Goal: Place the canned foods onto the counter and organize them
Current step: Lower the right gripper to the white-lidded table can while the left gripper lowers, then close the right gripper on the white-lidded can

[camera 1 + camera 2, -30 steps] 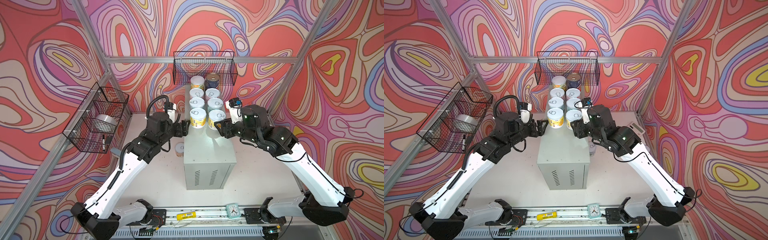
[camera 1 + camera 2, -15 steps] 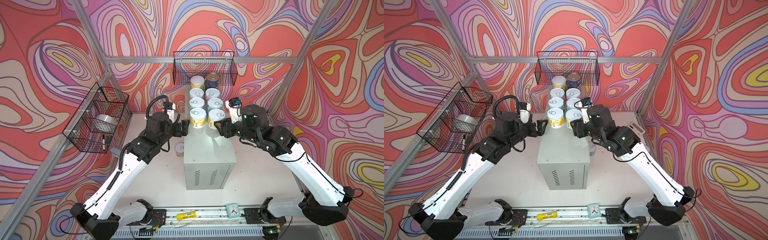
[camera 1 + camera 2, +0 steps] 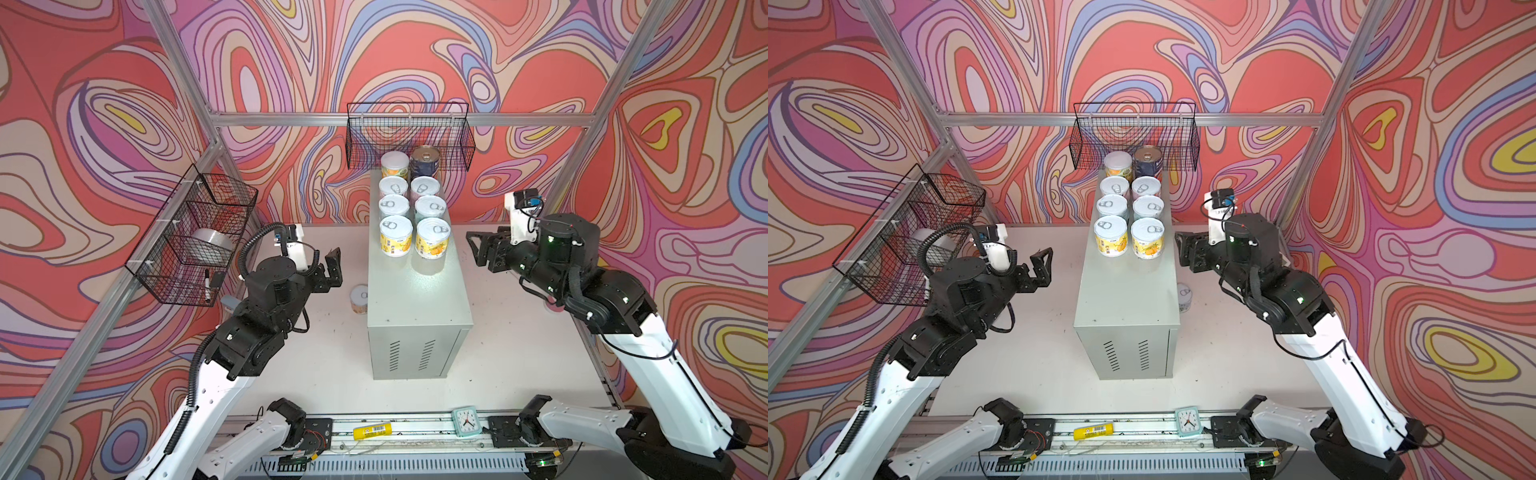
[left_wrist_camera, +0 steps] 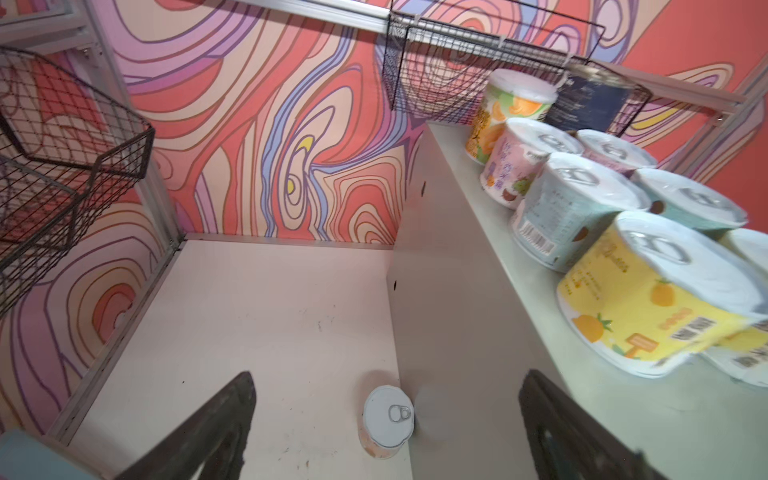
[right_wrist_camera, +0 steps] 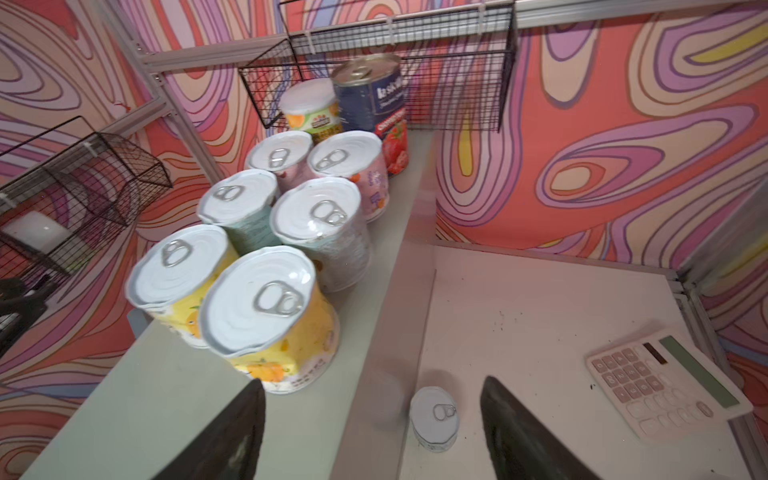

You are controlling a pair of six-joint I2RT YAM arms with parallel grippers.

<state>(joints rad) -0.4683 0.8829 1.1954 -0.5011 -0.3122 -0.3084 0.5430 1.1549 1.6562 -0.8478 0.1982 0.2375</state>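
Labels: the navy can [image 5: 370,97] has white lettering, only partly legible, above red tomatoes. The white-lidded can [image 5: 309,112] beside it shows orange fruit and a green badge. The yellow can [image 4: 648,316] has pineapple drawings and a barcode, its small print blurred. The blue can [image 4: 557,216] is also barcoded.

Eight cans stand upright in two columns on the far half of the counter [image 3: 415,299], upper centre in both top views. On the white table [image 3: 324,365], a loose can [image 3: 359,297] sits just beside the counter's left wall and a second loose can [image 3: 1185,297] just beside its right.

The left gripper [image 3: 326,270] and right gripper [image 3: 478,251] flank the counter, jaws wide apart and empty.

Room: swirl-patterned red, pink and purple walls on an aluminium frame. There is a back basket [image 3: 409,137], and a side basket [image 3: 195,232] at left holds a silver roll [image 3: 212,245]. A calculator [image 5: 665,382] lies on the table. A clock [image 3: 464,420] and a barcoded yellow tube [image 3: 372,430] sit on the front rail.
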